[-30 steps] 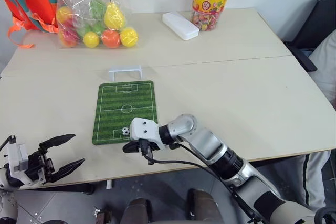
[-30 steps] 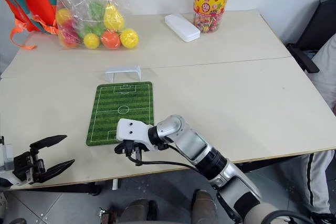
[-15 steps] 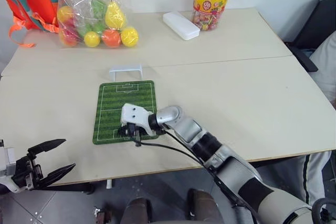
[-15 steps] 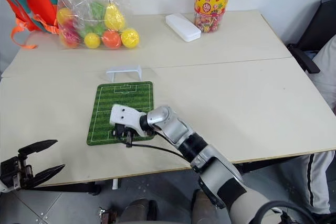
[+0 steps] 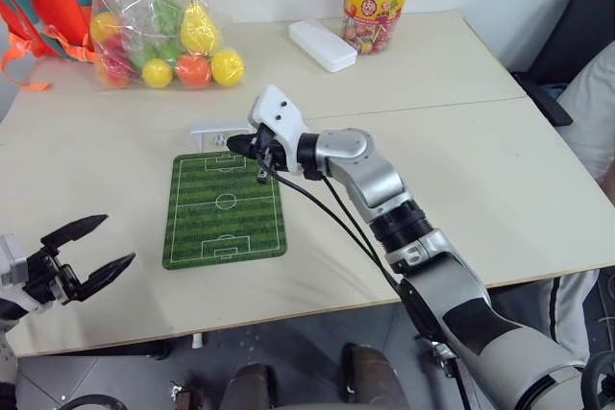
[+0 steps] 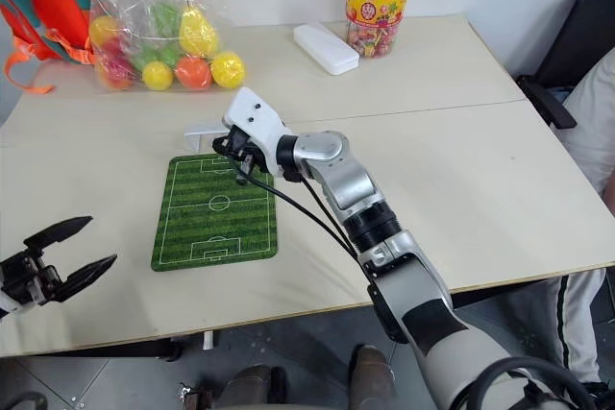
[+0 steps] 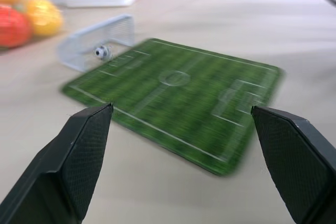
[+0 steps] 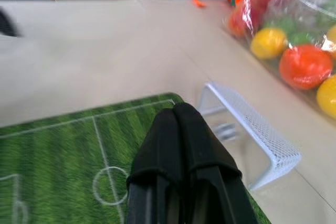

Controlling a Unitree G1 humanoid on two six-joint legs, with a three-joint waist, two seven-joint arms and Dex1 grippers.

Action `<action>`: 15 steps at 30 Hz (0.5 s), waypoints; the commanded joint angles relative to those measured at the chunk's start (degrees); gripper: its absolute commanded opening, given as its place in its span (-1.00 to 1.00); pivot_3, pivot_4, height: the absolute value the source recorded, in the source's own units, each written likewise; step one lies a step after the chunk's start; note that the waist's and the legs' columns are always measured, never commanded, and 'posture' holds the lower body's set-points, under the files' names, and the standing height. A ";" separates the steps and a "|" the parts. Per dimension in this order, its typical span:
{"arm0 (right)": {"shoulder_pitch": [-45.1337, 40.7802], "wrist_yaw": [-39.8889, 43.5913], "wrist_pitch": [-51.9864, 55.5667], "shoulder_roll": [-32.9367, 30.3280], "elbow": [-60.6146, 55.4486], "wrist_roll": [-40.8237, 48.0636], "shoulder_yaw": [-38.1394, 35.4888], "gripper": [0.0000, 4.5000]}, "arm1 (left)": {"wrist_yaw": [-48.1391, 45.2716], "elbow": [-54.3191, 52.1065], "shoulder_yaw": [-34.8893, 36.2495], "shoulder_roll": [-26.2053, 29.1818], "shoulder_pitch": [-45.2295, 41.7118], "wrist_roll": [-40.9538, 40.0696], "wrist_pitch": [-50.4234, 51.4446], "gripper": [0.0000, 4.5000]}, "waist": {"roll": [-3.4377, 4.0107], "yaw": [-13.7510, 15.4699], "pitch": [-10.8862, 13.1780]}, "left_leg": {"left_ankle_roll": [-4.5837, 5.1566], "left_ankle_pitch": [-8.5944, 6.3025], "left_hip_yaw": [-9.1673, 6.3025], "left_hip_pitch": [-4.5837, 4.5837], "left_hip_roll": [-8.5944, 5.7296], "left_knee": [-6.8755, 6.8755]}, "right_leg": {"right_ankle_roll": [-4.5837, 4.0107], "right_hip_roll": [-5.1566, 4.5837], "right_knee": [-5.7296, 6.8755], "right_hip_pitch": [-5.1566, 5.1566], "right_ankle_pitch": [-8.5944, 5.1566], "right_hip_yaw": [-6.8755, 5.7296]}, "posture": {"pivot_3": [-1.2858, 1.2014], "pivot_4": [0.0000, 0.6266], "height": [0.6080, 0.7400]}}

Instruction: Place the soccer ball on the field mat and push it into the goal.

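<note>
The tiny white soccer ball with black patches sits inside the small white plastic netted goal frame, which stands upright just beyond the far end of the flat green striped rectangular field mat.

The field mat is green in lighter and darker stripes with white pitch lines. The goal is white with fine white netting; the soccer ball inside it is white with black patches. Both grippers' fingers are black. The surface is pale beige.
</note>
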 commanded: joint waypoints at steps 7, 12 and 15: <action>14.88 17.02 -6.15 -19.46 -12.49 5.36 -2.92 -0.91 | 19.40 1.45 5.48 0.52 -2.48 3.28 2.01 1.00 | -0.04 0.45 0.00 | 0.03 -0.01 0.06 0.02 -0.01 0.02 | 0.00 -0.01 -0.05 0.02 0.00 0.02 | 0.03 -0.52 1.00; 17.86 26.39 -14.93 -24.65 -6.27 9.37 -6.18 -0.28 | 15.80 0.95 5.25 0.57 0.33 1.65 3.80 1.00 | -0.06 -0.25 0.02 | 0.06 -0.03 0.26 0.08 -0.01 -0.01 | 0.00 -0.02 -0.14 0.03 0.00 0.07 | 0.03 -0.52 1.00; 18.02 31.44 -18.12 -26.80 -1.76 10.23 -7.20 0.12 | 13.97 1.59 5.34 0.86 1.49 2.06 3.39 1.00 | -0.06 -0.12 0.02 | 0.04 -0.02 0.27 0.14 0.03 0.02 | 0.00 -0.01 -0.07 0.03 0.00 0.07 | 0.03 -0.52 1.00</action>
